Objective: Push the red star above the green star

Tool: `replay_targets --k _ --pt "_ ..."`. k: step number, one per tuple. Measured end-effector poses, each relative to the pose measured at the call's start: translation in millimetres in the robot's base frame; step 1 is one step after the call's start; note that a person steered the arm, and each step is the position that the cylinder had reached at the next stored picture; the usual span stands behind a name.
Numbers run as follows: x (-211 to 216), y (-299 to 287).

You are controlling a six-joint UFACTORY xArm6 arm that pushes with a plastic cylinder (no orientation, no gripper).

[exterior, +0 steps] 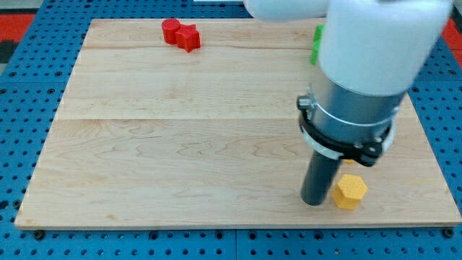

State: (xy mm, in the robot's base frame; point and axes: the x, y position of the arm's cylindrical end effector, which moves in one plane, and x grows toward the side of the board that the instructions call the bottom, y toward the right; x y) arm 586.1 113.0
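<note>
The red star (pixel 189 38) lies near the view's top, left of the middle, touching a red round block (pixel 171 30) on its left. A green block (pixel 317 43), mostly hidden behind my arm, shows at the view's top right; its shape cannot be made out. My tip (pixel 315 201) rests on the board near the view's bottom right, far from the red star and just left of a yellow hexagon block (pixel 350 192).
The wooden board (pixel 180 144) lies on a blue perforated table. My arm's wide grey and white body covers the view's upper right part of the board.
</note>
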Motion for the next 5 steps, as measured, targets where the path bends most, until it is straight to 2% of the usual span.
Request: replay_targets --k 1,2,5 --pt "-6 36" --pt "-15 45" --pt "-37 -41"
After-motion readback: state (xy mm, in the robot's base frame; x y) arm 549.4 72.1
